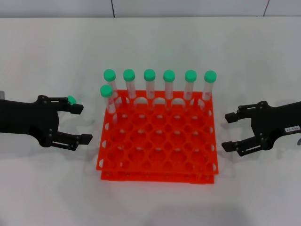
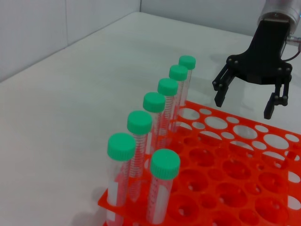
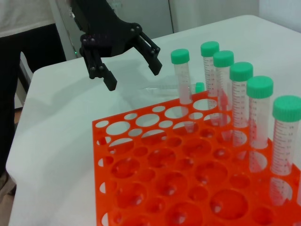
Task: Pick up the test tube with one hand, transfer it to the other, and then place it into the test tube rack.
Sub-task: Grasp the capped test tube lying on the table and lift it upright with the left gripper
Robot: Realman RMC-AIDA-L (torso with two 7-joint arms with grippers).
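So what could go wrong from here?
The test tube lies flat on the table beside the left gripper, so closing fingers might roll it away. It lies close to the test tube rack; reaching in could knock the standing tubes. The right gripper waits open across the rack.

A white table (image 1: 150,42) is seen; the orange-red test tube rack (image 1: 157,165) is set on it at the middle; a green-capped test tube (image 1: 71,100) lies left of the rack.
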